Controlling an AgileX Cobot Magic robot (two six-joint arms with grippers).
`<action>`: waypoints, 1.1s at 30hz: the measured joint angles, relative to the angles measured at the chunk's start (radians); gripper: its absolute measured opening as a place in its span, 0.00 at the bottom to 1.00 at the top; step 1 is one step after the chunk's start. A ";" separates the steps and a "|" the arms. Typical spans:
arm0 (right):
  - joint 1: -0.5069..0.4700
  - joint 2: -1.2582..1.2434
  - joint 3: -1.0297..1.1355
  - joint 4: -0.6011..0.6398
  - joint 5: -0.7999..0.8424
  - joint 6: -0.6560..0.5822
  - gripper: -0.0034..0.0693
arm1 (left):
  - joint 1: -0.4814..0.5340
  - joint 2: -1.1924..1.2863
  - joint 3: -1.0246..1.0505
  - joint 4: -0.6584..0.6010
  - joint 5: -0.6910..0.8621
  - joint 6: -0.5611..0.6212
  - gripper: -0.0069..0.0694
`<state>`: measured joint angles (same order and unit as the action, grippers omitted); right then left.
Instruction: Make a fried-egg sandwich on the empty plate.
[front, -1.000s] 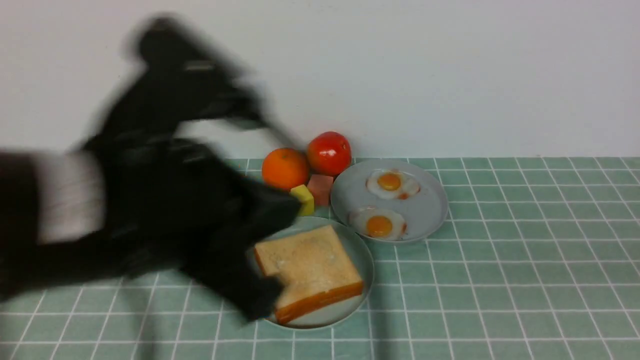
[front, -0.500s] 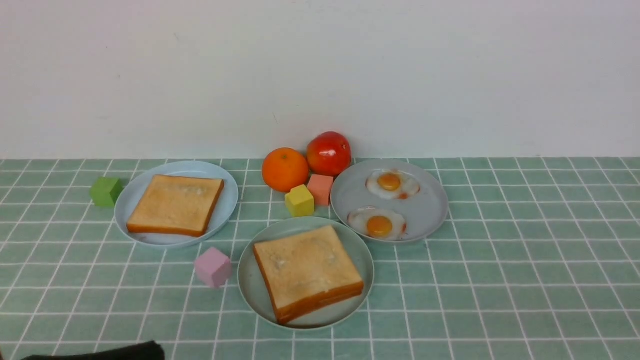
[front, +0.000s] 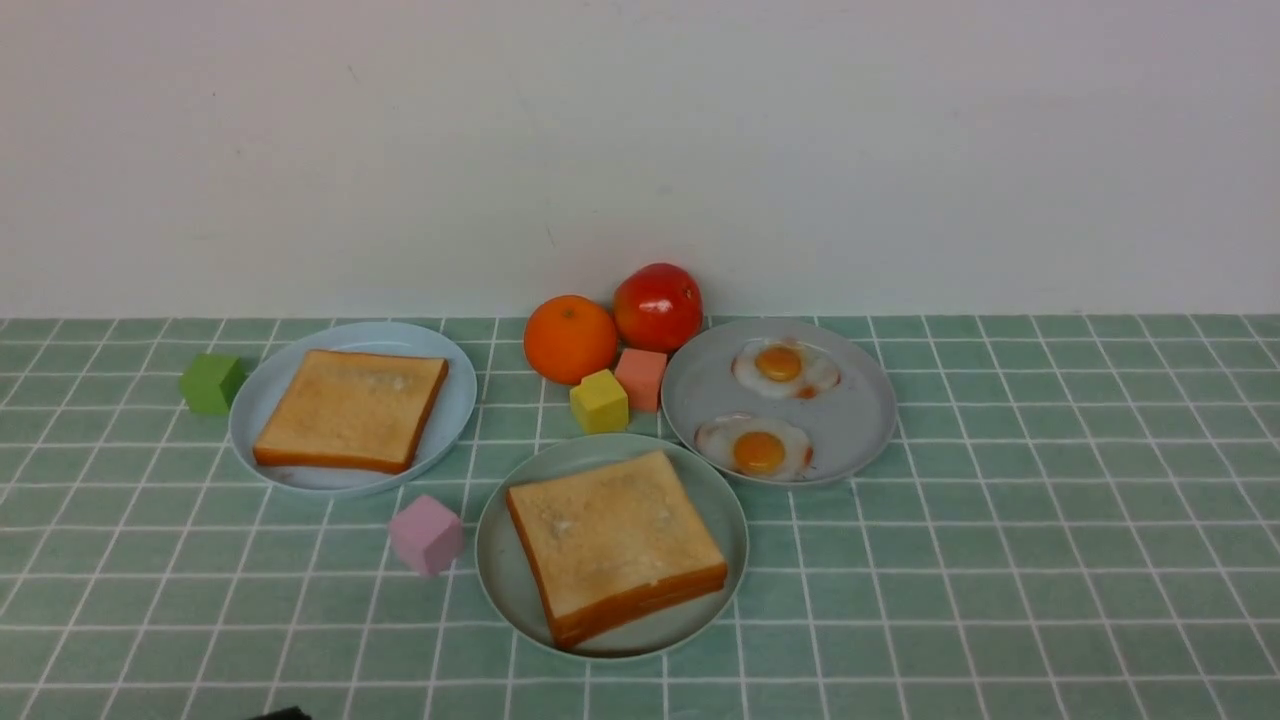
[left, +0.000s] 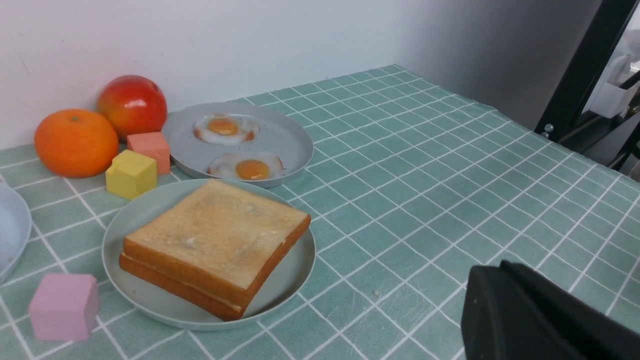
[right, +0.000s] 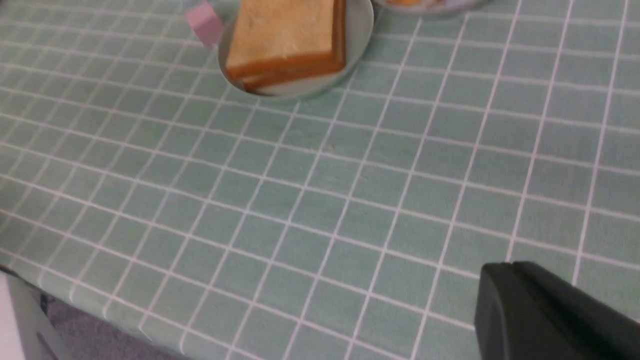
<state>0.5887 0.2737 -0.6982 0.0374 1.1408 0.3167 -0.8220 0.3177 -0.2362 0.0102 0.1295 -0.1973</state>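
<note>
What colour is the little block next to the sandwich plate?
Pink: the block shows best in the front view.

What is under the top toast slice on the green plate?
Under the top toast slice lies a second toast slice, crust edges stacked, on the green plate. A pale line shows between them; whether an egg is inside cannot be seen, since the top slice covers it.

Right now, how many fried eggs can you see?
2, both on the blue-grey plate at right: far egg, near egg. Another may be hidden between the stacked toast slices.
</note>
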 joint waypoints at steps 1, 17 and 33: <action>0.000 0.000 0.008 0.000 0.003 0.000 0.05 | 0.000 0.000 0.000 0.000 0.001 0.000 0.07; -0.437 -0.171 0.389 0.038 -0.500 -0.295 0.03 | 0.000 0.000 0.000 0.002 0.002 0.000 0.07; -0.566 -0.283 0.712 0.061 -0.754 -0.395 0.03 | 0.000 0.000 0.000 0.003 0.006 0.000 0.08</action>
<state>0.0222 -0.0096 0.0142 0.0986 0.3872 -0.0787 -0.8220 0.3177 -0.2362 0.0128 0.1350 -0.1973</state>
